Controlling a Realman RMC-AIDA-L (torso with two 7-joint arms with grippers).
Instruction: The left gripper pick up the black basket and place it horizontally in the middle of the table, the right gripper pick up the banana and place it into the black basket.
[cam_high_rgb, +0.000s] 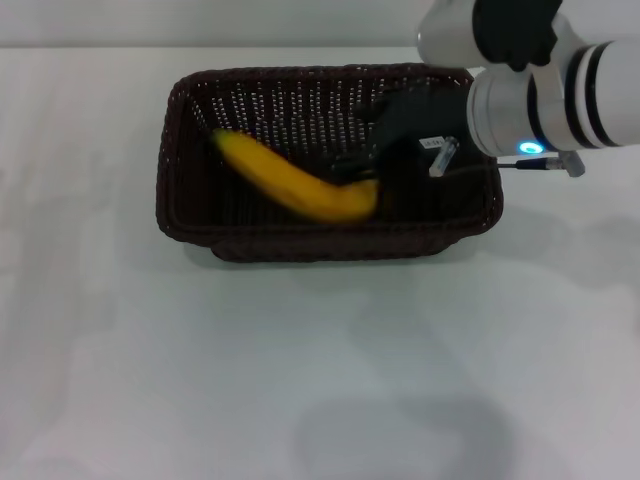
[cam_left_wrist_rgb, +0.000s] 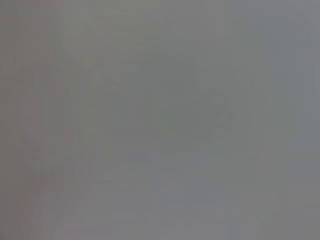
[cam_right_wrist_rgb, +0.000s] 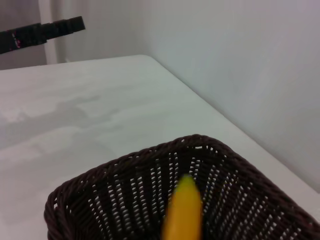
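Having lowered the banana (cam_high_rgb: 295, 184) into the black basket (cam_high_rgb: 190, 215), we are releasing its three-o'clock end with the right gripper (cam_high_rgb: 362, 165).

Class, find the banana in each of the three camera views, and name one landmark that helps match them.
Head view: the banana lies diagonally inside the black basket, by the right gripper.
Left wrist view: not in it.
Right wrist view: the banana shows at the bottom, inside the basket.
Shared landmark: the woven basket rim.

A pale wall (cam_right_wrist_rgb: 240, 60) rises behind the tabletop.
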